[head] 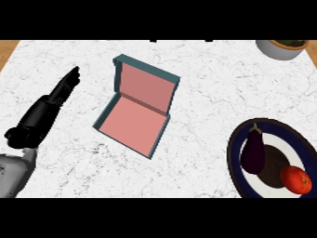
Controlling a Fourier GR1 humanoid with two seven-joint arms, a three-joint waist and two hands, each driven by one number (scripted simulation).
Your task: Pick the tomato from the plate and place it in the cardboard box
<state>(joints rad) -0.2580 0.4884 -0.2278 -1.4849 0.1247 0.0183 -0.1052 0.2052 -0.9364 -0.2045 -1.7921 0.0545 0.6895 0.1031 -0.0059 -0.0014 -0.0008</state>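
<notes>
The tomato (296, 180) sits on the dark-rimmed plate (312, 149) at the right, just beside an eggplant (254, 151). The open cardboard box (135, 110) lies mid-surface, well apart from it. The left hand (51, 103) rests left of the box, fingers (69, 80) straight and together. A pot (281, 48) stands at the far right corner.

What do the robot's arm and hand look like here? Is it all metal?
Only the left arm shows. Its forearm is a rounded light grey shell with small dark details on its side. Above a bulky black wrist sits the left hand, all glossy black, long and slim, tapering to narrow fingers. No cables are visible. What it is made of cannot be told. The right arm is out of view.
</notes>
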